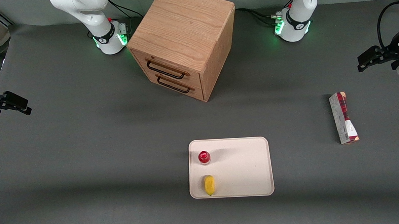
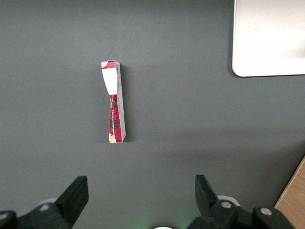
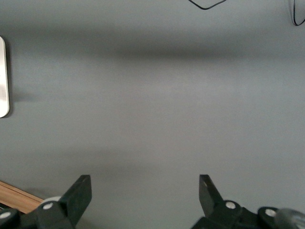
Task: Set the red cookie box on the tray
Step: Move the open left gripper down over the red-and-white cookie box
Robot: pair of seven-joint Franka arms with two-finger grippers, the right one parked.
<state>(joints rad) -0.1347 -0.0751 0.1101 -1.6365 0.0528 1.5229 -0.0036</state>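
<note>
The red cookie box [image 1: 344,117] lies on its narrow side on the grey table, toward the working arm's end, apart from the tray. It has a dark red face with a white patch at the end nearer the front camera. It also shows in the left wrist view [image 2: 114,102]. The cream tray [image 1: 245,167] lies near the table's front edge; one corner of it shows in the left wrist view [image 2: 269,38]. My left gripper [image 1: 361,61] hangs above the table, farther from the front camera than the box. It is open and empty [image 2: 141,193].
A red-capped bottle [image 1: 204,157] and a yellow object [image 1: 209,185] sit on the tray, at its end toward the parked arm. A wooden drawer cabinet [image 1: 183,42] stands mid-table, farther from the front camera than the tray.
</note>
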